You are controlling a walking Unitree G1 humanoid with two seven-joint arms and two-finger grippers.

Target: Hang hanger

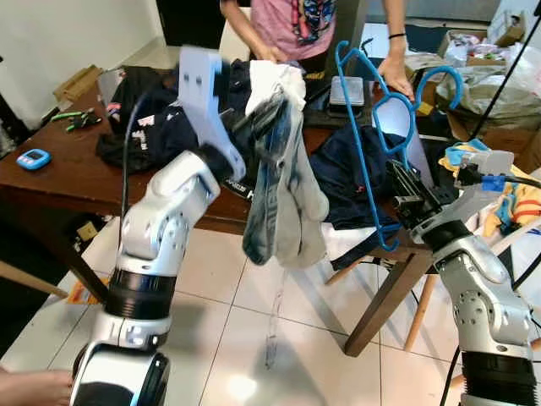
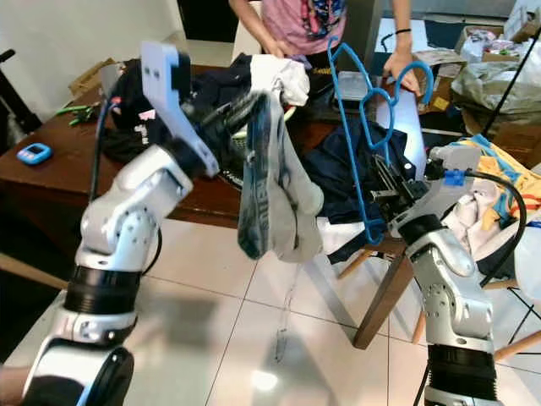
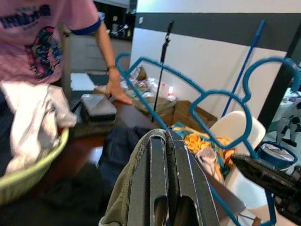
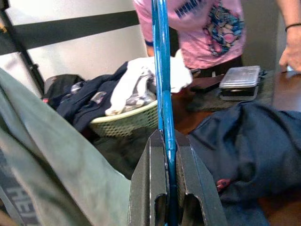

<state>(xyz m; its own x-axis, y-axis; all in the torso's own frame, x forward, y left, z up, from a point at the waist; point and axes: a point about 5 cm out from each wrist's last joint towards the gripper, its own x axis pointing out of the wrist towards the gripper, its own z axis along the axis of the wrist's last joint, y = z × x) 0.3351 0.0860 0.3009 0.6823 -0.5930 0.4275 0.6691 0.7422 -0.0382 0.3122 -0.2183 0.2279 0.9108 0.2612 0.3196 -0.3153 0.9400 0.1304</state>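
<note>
My right gripper (image 1: 404, 203) is shut on a side arm of a blue plastic hanger (image 1: 361, 161), which stands upright over the table's right corner. Its hook (image 1: 439, 78) curls at the top right. In the right wrist view the hanger's bar (image 4: 162, 70) runs straight up from between the shut fingers (image 4: 188, 188). My left gripper (image 1: 252, 127) is raised over the table's front edge and is shut on a grey-green and blue garment (image 1: 283, 194). The garment hangs down past the table edge, just left of the hanger. Its cloth (image 3: 127, 179) wraps the left fingers.
A dark wooden table (image 1: 68, 169) holds dark clothes (image 1: 144, 118), a navy garment (image 1: 355, 178), a green laundry basket (image 4: 127, 125), a grey box (image 1: 347, 89) and a blue timer (image 1: 32, 158). A person (image 1: 287, 21) stands behind it, one hand (image 1: 396, 76) beside the hanger. White chair (image 3: 235, 136) at right.
</note>
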